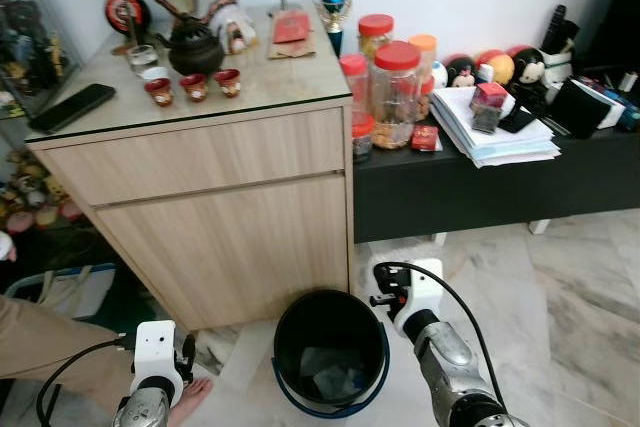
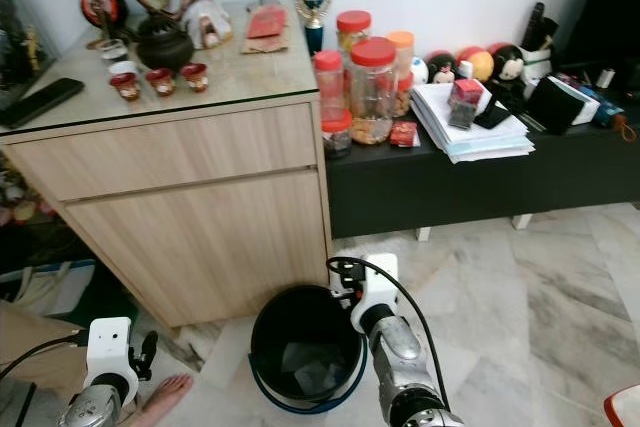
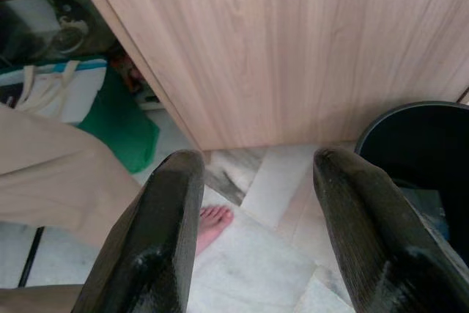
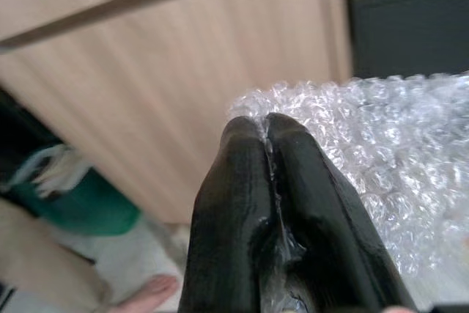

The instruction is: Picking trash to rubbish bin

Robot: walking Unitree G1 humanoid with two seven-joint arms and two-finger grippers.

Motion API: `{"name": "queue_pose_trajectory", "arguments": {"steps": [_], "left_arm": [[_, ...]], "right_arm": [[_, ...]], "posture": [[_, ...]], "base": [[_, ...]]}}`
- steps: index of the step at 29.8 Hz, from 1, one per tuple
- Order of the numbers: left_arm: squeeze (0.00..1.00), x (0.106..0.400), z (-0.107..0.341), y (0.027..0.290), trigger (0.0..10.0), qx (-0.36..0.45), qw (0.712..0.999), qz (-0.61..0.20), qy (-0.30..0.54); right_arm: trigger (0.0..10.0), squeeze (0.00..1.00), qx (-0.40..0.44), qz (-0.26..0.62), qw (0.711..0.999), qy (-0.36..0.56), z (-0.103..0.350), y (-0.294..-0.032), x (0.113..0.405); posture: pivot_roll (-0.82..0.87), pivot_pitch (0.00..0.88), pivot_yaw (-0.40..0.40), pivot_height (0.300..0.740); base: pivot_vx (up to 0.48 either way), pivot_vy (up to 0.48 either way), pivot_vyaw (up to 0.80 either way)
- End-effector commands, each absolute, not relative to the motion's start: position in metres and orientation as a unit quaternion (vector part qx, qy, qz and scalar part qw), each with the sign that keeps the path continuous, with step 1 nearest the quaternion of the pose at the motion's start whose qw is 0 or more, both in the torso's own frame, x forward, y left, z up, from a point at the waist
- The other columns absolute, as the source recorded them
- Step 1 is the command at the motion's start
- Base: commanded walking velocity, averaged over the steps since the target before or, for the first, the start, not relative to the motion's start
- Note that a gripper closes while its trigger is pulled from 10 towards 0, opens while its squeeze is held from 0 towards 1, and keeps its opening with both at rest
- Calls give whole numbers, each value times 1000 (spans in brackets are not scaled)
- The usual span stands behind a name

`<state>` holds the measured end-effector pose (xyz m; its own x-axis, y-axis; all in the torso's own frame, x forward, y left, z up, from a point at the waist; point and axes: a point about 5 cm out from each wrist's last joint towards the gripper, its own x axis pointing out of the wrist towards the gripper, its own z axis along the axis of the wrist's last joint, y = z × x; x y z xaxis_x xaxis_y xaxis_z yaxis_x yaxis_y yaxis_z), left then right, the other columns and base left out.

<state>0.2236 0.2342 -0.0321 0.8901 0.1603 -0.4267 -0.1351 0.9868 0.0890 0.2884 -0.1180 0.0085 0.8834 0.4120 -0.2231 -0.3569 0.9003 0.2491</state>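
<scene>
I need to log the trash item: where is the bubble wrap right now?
The bubble wrap is pinched in the right gripper, seen in the right wrist view, before the wooden cabinet and by the black rubbish bin.

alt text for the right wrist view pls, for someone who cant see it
The right gripper, its two black fingers pressed shut, pinches a sheet of clear bubble wrap. Behind it, blurred, stand a light wooden cabinet and a green bag on the floor.
</scene>
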Motion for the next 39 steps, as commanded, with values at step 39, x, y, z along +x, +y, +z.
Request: {"name": "queue_pose_trajectory", "arguments": {"steps": [39], "left_arm": [[0, 221, -38, 238, 10000, 22, 963, 93, 251]], "right_arm": [[10000, 0, 82, 293, 938, 169, 9, -70, 286]], "posture": [[102, 0, 88, 740]], "base": [[93, 0, 0]]}}
